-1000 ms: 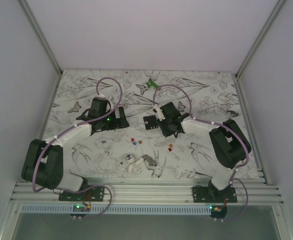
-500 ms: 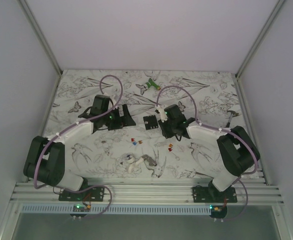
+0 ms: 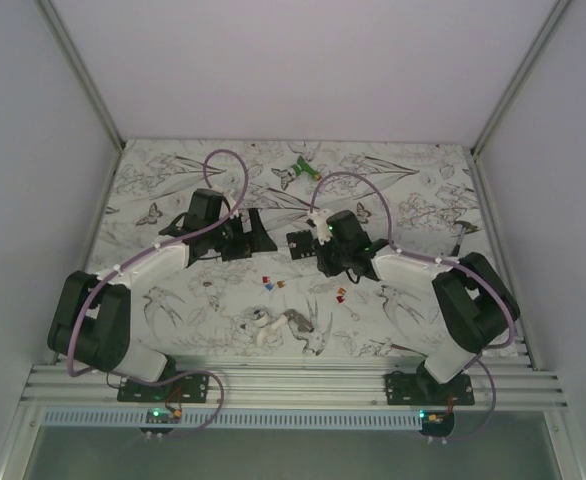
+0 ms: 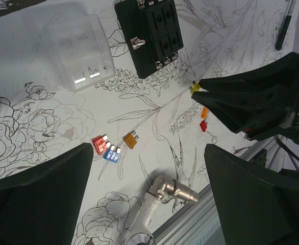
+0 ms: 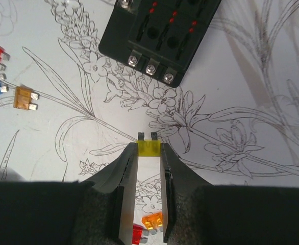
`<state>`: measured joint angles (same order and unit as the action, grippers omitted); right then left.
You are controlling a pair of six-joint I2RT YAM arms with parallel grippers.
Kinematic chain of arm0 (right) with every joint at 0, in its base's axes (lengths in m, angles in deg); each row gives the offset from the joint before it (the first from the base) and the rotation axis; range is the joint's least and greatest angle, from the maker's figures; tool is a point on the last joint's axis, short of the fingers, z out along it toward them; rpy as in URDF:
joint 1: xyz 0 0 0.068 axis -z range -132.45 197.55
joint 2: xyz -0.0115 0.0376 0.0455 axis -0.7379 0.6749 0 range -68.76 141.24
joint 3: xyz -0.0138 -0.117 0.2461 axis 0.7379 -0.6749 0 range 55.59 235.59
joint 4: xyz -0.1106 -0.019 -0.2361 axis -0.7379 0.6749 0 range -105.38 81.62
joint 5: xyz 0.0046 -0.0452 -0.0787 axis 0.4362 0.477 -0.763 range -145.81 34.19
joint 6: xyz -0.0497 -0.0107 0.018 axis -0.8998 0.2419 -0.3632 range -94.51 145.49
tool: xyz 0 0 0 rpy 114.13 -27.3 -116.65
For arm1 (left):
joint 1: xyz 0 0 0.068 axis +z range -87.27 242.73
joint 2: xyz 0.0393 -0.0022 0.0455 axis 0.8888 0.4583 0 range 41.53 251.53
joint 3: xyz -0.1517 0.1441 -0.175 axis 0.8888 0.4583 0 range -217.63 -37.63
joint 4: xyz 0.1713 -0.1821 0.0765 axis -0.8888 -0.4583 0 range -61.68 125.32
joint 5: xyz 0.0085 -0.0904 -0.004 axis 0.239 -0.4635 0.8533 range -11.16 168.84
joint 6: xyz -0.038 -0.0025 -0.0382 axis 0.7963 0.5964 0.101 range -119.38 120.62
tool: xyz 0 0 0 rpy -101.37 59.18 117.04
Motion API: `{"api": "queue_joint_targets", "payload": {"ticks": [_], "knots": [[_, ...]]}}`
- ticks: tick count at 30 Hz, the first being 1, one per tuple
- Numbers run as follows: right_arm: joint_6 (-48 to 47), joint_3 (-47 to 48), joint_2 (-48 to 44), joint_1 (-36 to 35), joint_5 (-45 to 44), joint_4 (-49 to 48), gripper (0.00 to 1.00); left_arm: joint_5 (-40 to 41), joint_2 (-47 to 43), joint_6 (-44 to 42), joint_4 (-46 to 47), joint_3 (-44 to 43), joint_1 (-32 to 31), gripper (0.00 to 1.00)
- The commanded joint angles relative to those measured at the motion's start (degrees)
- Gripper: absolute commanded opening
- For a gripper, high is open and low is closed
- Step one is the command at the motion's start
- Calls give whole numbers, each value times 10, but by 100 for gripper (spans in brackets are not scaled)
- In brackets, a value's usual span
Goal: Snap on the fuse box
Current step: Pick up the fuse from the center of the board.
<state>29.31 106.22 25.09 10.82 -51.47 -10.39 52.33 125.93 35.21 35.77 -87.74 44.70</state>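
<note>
The black fuse box lies on the patterned table between the arms. It shows in the left wrist view and in the right wrist view, slotted face up with screws along its near edge. My right gripper is shut on a yellow fuse, blades pointing at the box and a short way from its edge; the fuse also shows in the left wrist view. My left gripper is open wide and empty, above the table left of the box. A clear plastic cover lies next to the box.
Red, blue and orange fuses lie loose near the box, and two more under my right fingers. A metal elbow fitting, a white-and-grey clump, a green object and a pen also lie about.
My left gripper has moved right, closer to the fuse box. My right gripper has moved slightly right, still short of the box.
</note>
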Motion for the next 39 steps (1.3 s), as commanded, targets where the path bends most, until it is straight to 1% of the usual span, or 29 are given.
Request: {"api": "queue_joint_targets", "payload": {"ticks": [1, 6, 10, 20, 29, 33, 39], "knots": [[5, -4, 24, -15, -20, -11, 25, -3, -4, 2, 8, 4, -3, 96], [2, -3, 40, -27, -45, -5, 25, 4, -8, -2, 7, 7, -3, 96], [0, -6, 46, -30, -51, -7, 27, 9, -12, -5, 6, 9, -3, 97], [1, -55, 41, -44, -63, -61, 37, 16, -15, -8, 3, 11, -3, 97], [18, -92, 30, -49, -78, -89, 37, 18, -13, -7, 1, 12, -3, 97], [18, -111, 12, -52, -87, -96, 39, 18, -11, -8, 2, 12, -3, 97], [1, -117, 8, -53, -56, -99, 40, 17, -9, -8, 2, 12, -3, 97]]}}
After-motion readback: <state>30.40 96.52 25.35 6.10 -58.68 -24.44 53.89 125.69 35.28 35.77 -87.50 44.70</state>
